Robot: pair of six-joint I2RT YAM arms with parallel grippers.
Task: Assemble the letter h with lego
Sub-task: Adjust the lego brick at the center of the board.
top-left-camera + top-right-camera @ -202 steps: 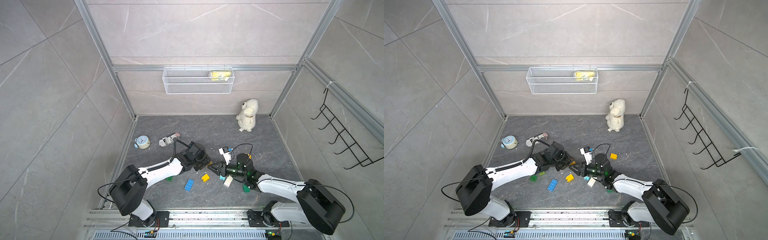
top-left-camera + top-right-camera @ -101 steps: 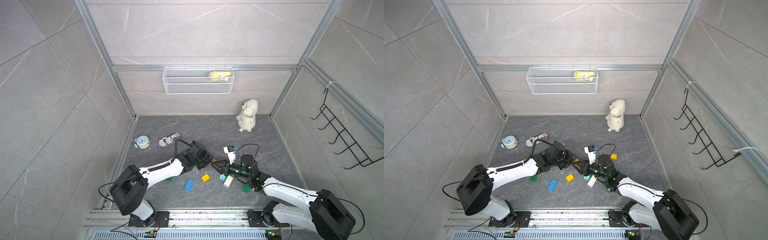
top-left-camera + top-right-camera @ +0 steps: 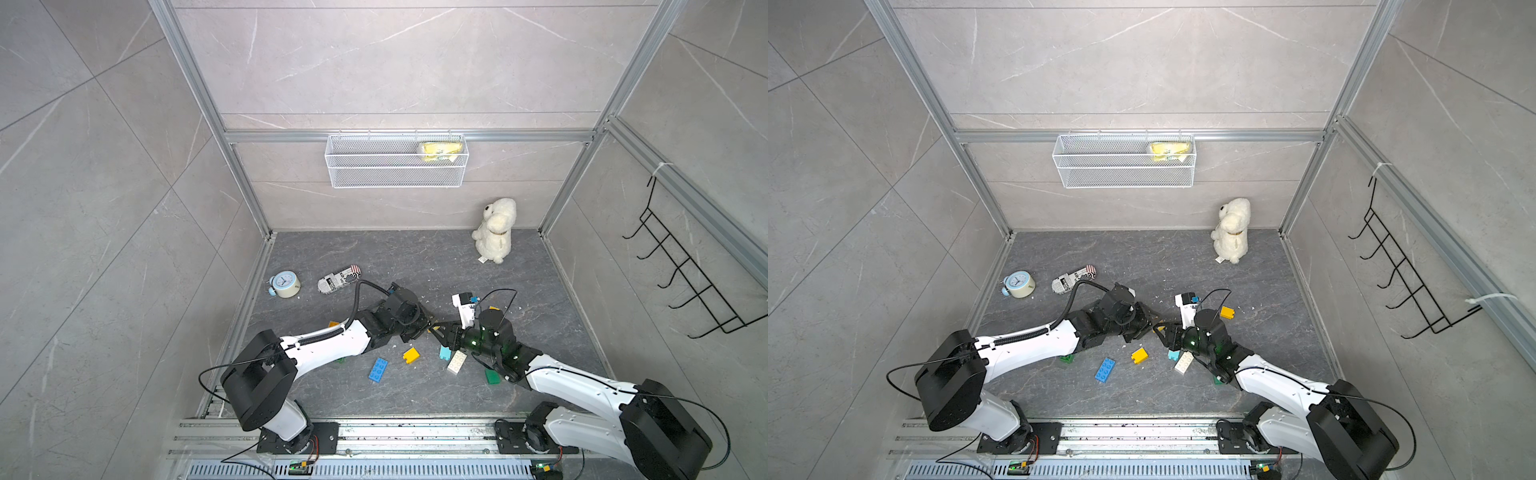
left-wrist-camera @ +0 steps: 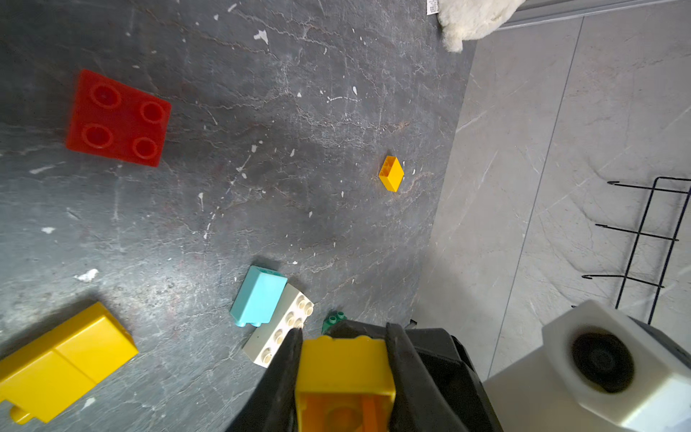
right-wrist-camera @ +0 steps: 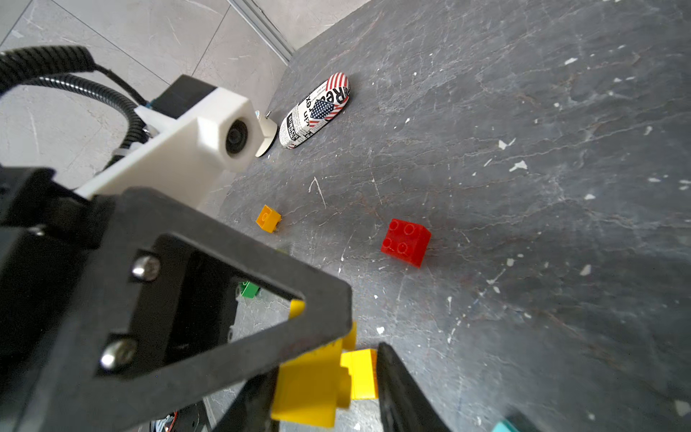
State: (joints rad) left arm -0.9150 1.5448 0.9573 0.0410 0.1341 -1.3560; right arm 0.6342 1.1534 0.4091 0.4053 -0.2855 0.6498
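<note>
The left gripper (image 4: 344,333) is clamped narrowly on a yellow brick (image 4: 344,368), holding it where the two grippers meet, near the middle of the surface (image 3: 374,257). The right gripper (image 5: 325,377) comes from the opposite side, its jaws close on either side of yellow plastic there; I cannot tell whether they press it. Loose on the surface, nearer the robot, lie a blue brick (image 3: 377,369), a loose yellow brick (image 3: 410,355), and a light blue brick (image 3: 444,352) touching a white brick (image 3: 456,362). A green brick (image 3: 493,376) sits partly under the right arm. In the right wrist view a red brick (image 5: 405,241) and an orange brick (image 5: 268,218) lie well apart.
</note>
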